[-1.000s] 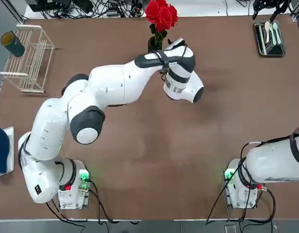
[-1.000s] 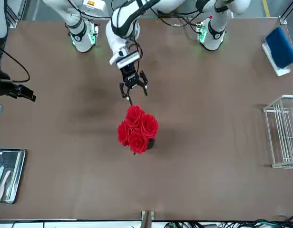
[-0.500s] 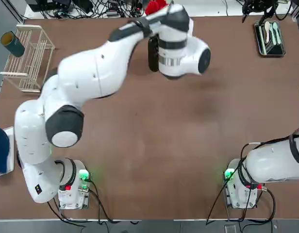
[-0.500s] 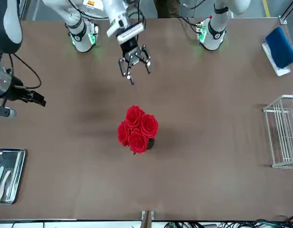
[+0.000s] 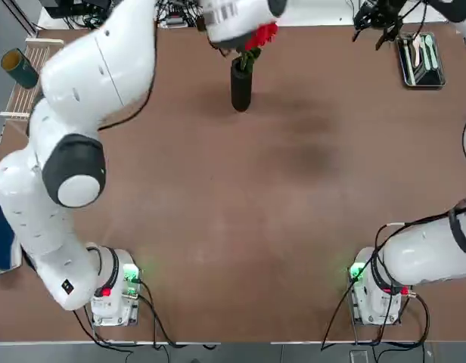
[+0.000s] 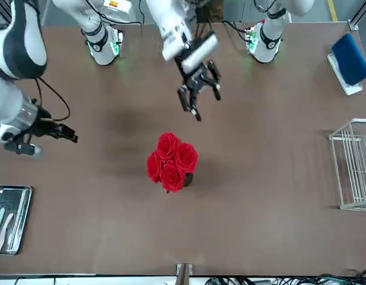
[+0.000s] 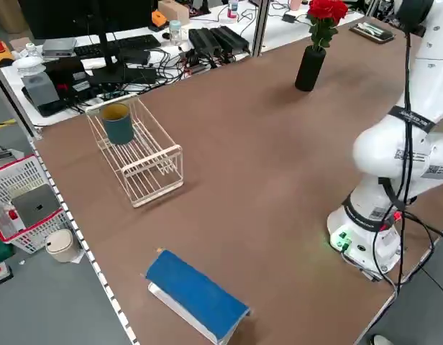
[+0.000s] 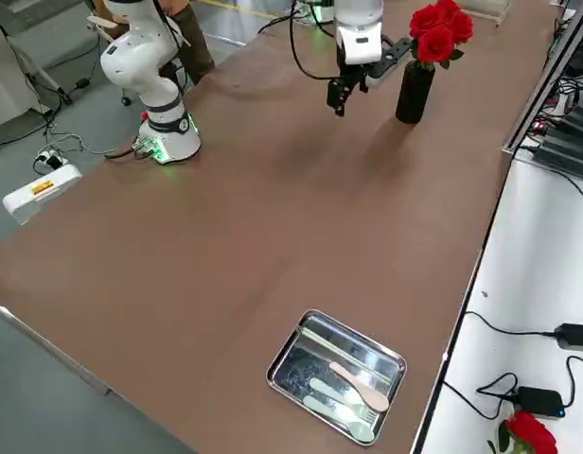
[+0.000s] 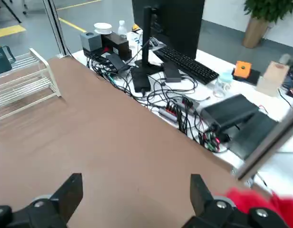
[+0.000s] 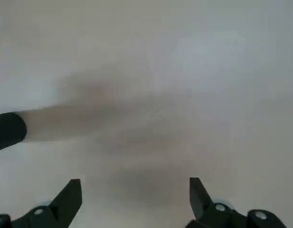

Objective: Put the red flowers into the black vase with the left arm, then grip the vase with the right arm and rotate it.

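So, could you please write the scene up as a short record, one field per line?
flowers: red blooms, standing in the vase
vase: black, upright on the table
left gripper: open and empty, near the vase
right gripper: open and empty, on the robot's right side of the table
tray: metal, holding utensils
rack: white wire, with a green cup
rotation: vase not yet gripped

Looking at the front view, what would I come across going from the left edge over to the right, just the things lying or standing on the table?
Metal tray with cutlery in it → red flowers → white wire rack
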